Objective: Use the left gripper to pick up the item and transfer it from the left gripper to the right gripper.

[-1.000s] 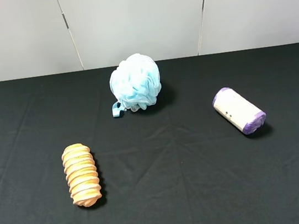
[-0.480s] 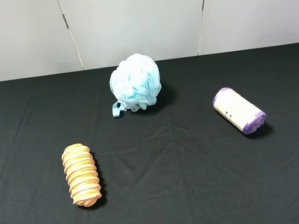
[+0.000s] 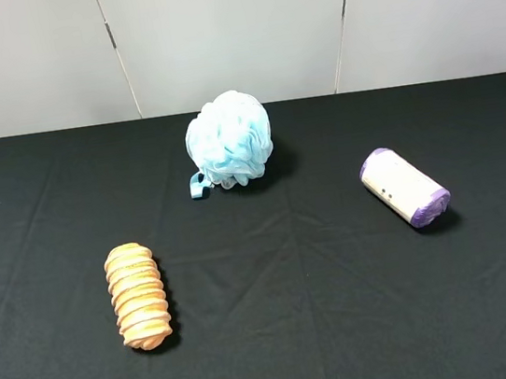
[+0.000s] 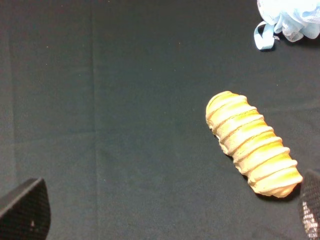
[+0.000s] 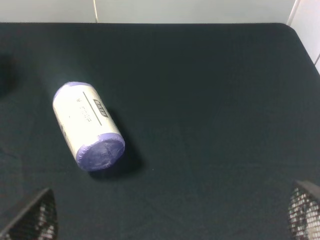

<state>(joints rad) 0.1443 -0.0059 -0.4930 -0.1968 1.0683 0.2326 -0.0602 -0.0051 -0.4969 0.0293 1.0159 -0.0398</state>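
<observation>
On the black cloth [image 3: 345, 308], creases cross before pale wall panels [image 3: 231, 32].

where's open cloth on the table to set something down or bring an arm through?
Widest bare patch: the front and middle of the black cloth, between the orange loaf and the purple-ended roll. Also free: the back-left corner beyond the loaf, and the back-right beyond the roll. Nothing is crowded; the blue pouf sits alone at back centre.
</observation>
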